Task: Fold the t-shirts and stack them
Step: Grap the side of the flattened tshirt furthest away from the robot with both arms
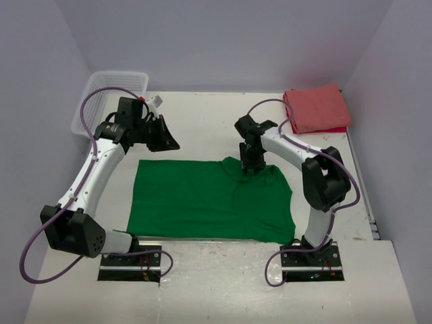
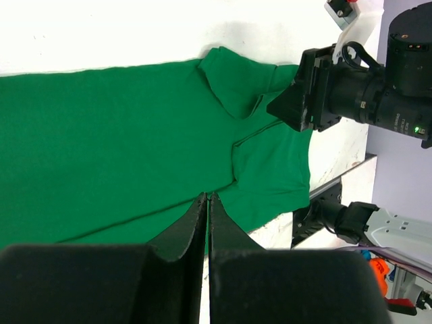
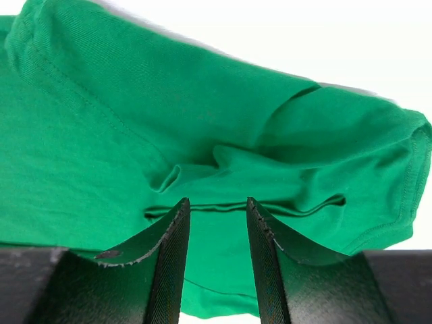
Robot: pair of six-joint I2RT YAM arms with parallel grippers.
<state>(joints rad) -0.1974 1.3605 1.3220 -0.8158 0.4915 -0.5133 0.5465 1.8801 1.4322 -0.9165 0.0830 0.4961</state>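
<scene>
A robotics lab test cell: plain pale walls (image 1: 223, 40) box in a bare white table (image 1: 202, 111), two white arms (image 1: 94, 169) stand bolted to metal plates (image 1: 131, 266) well behind their fingers, purple cables (image 1: 34, 256) loop around them, and a white mesh basket (image 1: 101, 88) sits near the left gripper (image 1: 170, 142), off to the side of its fingers.

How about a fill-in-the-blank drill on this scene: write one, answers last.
The unfolded shirt is ____. The folded red shirt lies at the far ____ corner of the table. The left gripper is ____. The basket stands at the far ____ corner.
Missing: green; right; shut; left.
</scene>
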